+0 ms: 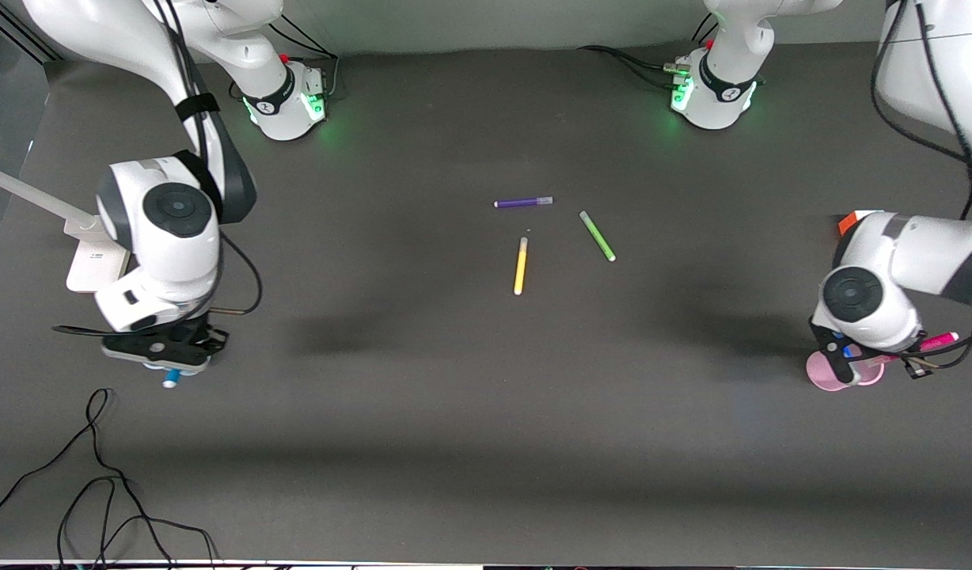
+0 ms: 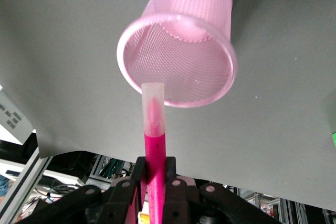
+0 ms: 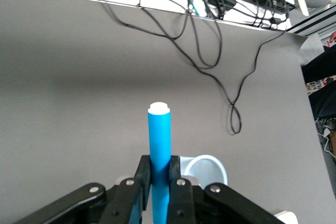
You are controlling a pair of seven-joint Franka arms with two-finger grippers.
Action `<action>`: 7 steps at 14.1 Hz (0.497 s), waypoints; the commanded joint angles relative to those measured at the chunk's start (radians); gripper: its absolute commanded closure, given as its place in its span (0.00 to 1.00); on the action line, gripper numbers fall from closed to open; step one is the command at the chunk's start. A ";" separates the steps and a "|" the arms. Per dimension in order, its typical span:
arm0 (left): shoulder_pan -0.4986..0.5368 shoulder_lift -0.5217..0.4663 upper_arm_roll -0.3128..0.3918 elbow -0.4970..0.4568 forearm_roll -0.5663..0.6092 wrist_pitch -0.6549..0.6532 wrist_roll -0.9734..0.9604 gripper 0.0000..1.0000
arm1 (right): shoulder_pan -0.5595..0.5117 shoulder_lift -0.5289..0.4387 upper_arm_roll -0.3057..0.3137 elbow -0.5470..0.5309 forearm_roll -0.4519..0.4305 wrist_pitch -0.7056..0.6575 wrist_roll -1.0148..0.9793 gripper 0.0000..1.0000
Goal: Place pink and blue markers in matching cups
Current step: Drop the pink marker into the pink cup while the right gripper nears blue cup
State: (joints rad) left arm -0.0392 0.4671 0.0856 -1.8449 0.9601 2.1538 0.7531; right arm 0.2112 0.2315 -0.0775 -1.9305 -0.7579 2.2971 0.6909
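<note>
The dark matte table fills the frame, smooth, with a black cable looped at its lower left. At the frame's right edge the left arm hangs its left gripper over the pink cup, a small pink tumbler with a fine mesh-like texture that flares toward its rim and stands low at the right of the front view. The fingers are clamped on the pink marker, a slim magenta stick with a paler, translucent cap. In the left wrist view its long axis points out from the claw toward the cup's mouth, the capped end overlapping the rim. My judgement: the drop turns on this alignment, and the tip looks close to the rim's edge rather than centred.

At the frame's lower left the right gripper is closed on the blue marker, bright blue with a flat white end. The blue cup, pale and round-rimmed, sits just beside the claw, offset from the pen's axis.

Near the middle lie a purple pen, a green pen and a yellow pen, untouched.
</note>
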 commanded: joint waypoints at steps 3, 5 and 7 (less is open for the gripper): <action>-0.021 0.041 0.006 0.018 0.077 -0.026 -0.073 1.00 | -0.003 0.014 -0.128 -0.050 -0.193 0.093 0.007 1.00; -0.030 0.059 0.006 0.018 0.109 -0.026 -0.130 1.00 | -0.006 0.055 -0.145 -0.022 -0.268 0.096 0.098 1.00; -0.044 0.062 0.005 0.019 0.109 -0.032 -0.194 1.00 | -0.003 0.095 -0.145 -0.018 -0.380 0.094 0.284 1.00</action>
State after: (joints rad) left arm -0.0566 0.5166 0.0859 -1.8443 1.0443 2.1503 0.6283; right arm 0.1992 0.2743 -0.2209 -1.9760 -1.0399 2.3863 0.8173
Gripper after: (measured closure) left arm 0.828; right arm 0.828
